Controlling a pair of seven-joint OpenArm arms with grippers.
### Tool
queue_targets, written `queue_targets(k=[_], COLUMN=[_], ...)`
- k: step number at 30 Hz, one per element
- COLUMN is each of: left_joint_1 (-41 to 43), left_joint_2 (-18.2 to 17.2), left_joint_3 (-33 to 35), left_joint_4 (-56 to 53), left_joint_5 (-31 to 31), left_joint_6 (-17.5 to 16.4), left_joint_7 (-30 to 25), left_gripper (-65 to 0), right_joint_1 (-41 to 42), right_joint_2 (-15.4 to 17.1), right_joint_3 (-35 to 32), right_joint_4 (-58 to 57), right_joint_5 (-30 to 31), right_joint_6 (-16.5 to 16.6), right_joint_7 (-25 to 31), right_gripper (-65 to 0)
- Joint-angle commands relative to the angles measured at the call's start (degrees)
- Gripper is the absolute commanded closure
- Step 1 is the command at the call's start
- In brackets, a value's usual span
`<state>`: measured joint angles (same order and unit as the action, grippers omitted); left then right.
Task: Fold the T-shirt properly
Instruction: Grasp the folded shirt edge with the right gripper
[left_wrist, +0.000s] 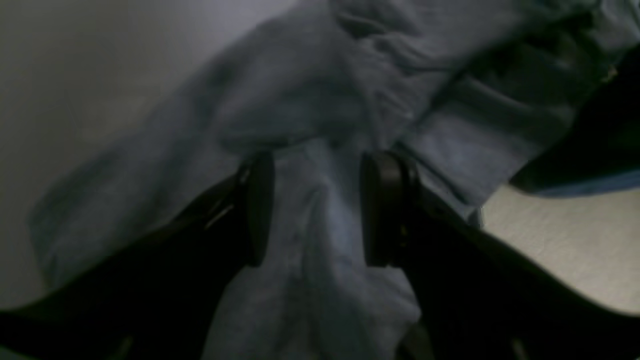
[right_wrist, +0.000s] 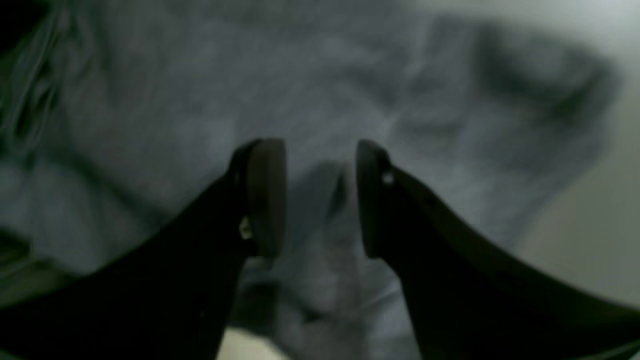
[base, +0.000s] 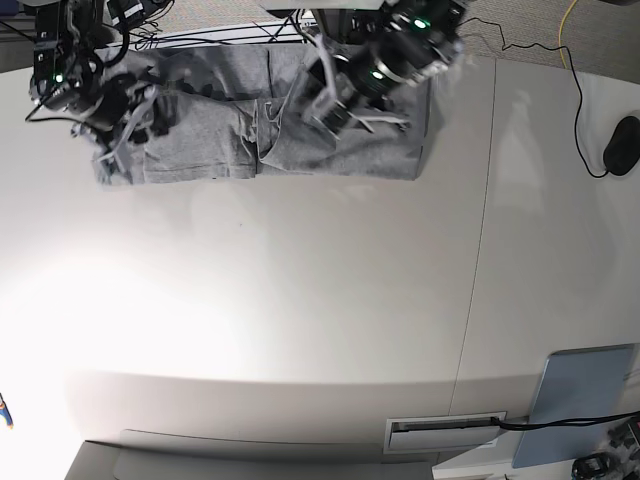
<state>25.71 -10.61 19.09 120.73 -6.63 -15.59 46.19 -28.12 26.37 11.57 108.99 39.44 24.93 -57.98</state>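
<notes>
The heather-grey T-shirt (base: 340, 155) lies crumpled and half spread along the far edge of the white table (base: 300, 300). No lettering shows on it. My left gripper (base: 318, 108) is over the shirt's right part. In the left wrist view a thick ridge of T-shirt (left_wrist: 280, 90) shows through the open gap of that gripper (left_wrist: 317, 210), and lies below the pads. My right gripper (base: 125, 130) is at the shirt's left end. In the right wrist view the T-shirt (right_wrist: 175, 100) lies below that gripper's (right_wrist: 320, 200) empty fingers.
A black mouse (base: 622, 145) with its cable lies at the table's right edge. A grey-blue panel (base: 582, 400) stands at the near right corner. Cables (base: 200, 35) bunch behind the shirt at the back. A seam (base: 480, 250) runs down the tabletop.
</notes>
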Motion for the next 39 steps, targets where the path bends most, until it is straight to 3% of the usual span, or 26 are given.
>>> queue_targets(k=[1, 5, 7, 12, 17, 24, 33, 39], left_joint_1=[0.0, 0.0, 0.0, 0.7, 1.6, 2.3, 2.3, 2.2], left_joint_2=[0.3, 0.3, 0.3, 0.3, 0.3, 0.3, 0.3, 0.3], left_joint_3=[-2.1, -11.0, -14.8, -21.8, -26.2, -29.1, -29.1, -29.1], left_joint_4=[1.1, 1.1, 1.1, 1.1, 1.0, 1.0, 1.0, 1.0], left_joint_5=[-2.6, -9.7, -11.3, -12.3, -12.2, -12.2, -12.3, -12.3], left_joint_6=[-0.9, -1.2, -3.1, -4.0, -4.3, -7.0, -7.0, -7.0], left_joint_7=[-1.2, -1.2, -1.2, -1.2, -1.3, -1.2, -1.2, -1.2], left_gripper=[-27.0, -27.0, -27.0, -27.0, -27.0, -27.0, -27.0, -27.0], right_joint_1=[-0.6, -2.6, -3.4, -4.3, -5.7, -8.0, -8.1, -8.1], right_joint_2=[0.6, -1.5, -2.8, -5.9, -6.8, -6.9, -7.0, -9.8], right_joint_3=[0.5, 0.5, 0.5, 0.5, 0.5, 0.5, 0.5, 0.4], right_joint_4=[0.8, 0.8, 0.8, 0.8, 0.8, 0.8, 0.8, 0.8], right_joint_5=[1.3, 4.5, 6.9, 10.1, 11.8, 13.6, 13.6, 13.6], right_joint_6=[0.5, 2.5, 4.0, 4.5, 5.8, 6.7, 6.8, 8.5], right_joint_7=[1.0, 0.5, -0.1, -3.3, -4.4, -5.0, -5.0, -5.1], right_gripper=[-23.2, -23.2, -23.2, -23.2, -23.2, -23.2, -23.2, -23.2])
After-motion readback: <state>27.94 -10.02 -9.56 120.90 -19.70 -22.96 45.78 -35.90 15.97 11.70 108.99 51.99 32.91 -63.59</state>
